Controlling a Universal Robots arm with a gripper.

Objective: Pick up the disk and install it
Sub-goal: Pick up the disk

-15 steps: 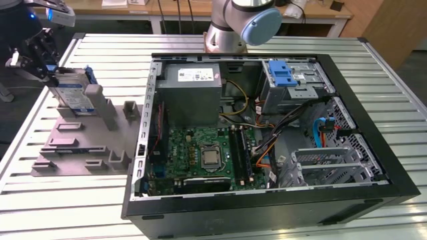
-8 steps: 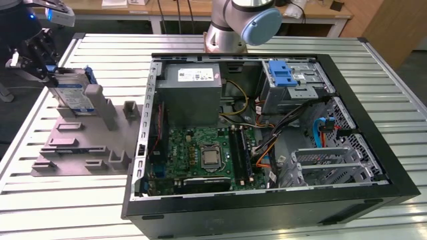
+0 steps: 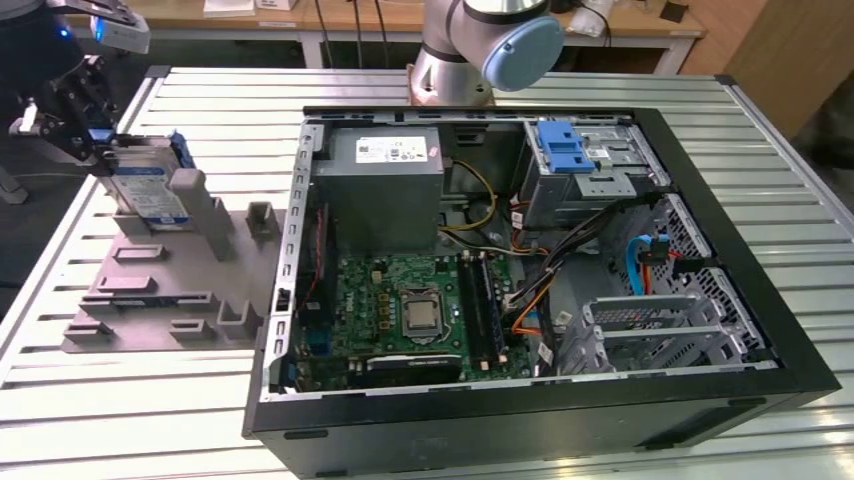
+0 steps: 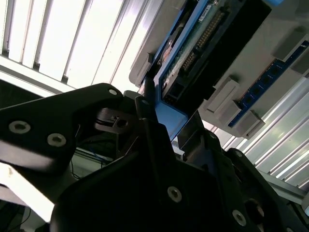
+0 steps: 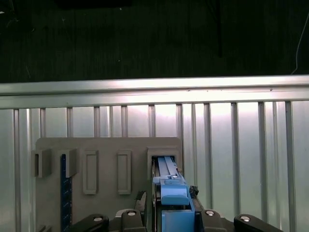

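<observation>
The disk (image 3: 144, 190) stands on edge in a slot of the grey fixture plate (image 3: 174, 290), at the exterior view's left, outside the computer case (image 3: 747, 400). You can see its white-and-blue label facing the exterior camera and a blue rail along its upper edge. Its lower end sits in the slot. In the first wrist view the blue rail (image 5: 170, 191) runs from the slot straight in between the fingers.

The gripper (image 3: 96, 150) is at the upper end of the disk, on the side away from the case. Note the finger position in both wrist views: one black finger (image 5: 140, 203) stands on each side of the blue rail, with a gap visible on one side. The gripper (image 4: 169, 121) is therefore part open around the disk and not yet clamped on it. In the second wrist view you also see the circuit-board face of the disk (image 4: 203, 34) beyond the fingertips.

The fixture plate (image 5: 106, 145) carries several more raised slots, and a blue strip (image 5: 65, 193) lies in one well apart from the disk. The plate rests on the slatted metal table (image 3: 134, 400), just beside the case.

Inside the open case, observe the grey power supply box (image 3: 380, 190), the green motherboard (image 3: 387, 300) and the metal drive cage with its blue tab (image 3: 567, 150). The arm's base (image 3: 467, 50) stands behind the case.
</observation>
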